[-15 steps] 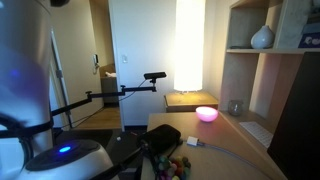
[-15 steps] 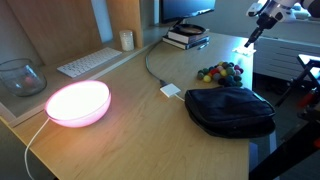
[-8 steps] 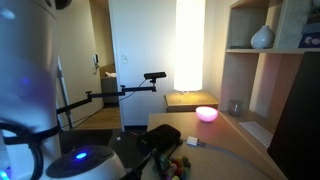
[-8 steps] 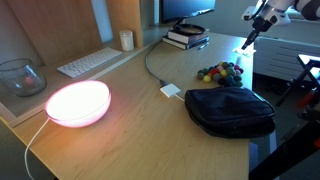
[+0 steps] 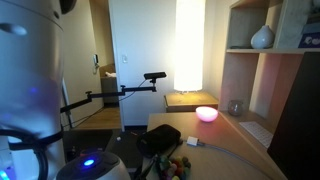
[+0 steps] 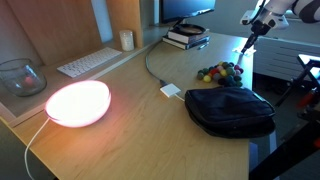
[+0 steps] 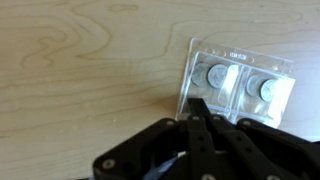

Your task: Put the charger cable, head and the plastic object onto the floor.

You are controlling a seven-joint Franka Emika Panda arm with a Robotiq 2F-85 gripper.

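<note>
I am counting on the pale wooden desk (image 6: 130,135) one glowing pink dome lamp (image 6: 78,103), one black fabric pouch (image 6: 230,110), one small white boxy plug head (image 6: 171,91), one thin charger cable (image 6: 149,66) and one white keyboard (image 6: 88,63). The wrist view is showing one clear plastic pack (image 7: 237,82) holding four round silver discs (image 7: 213,76).

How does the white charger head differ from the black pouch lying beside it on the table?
The charger head is white, the black pouch dark. The head is small and boxy; the pouch is far larger, low and rounded. Both lie close together on the wooden tabletop.
</note>
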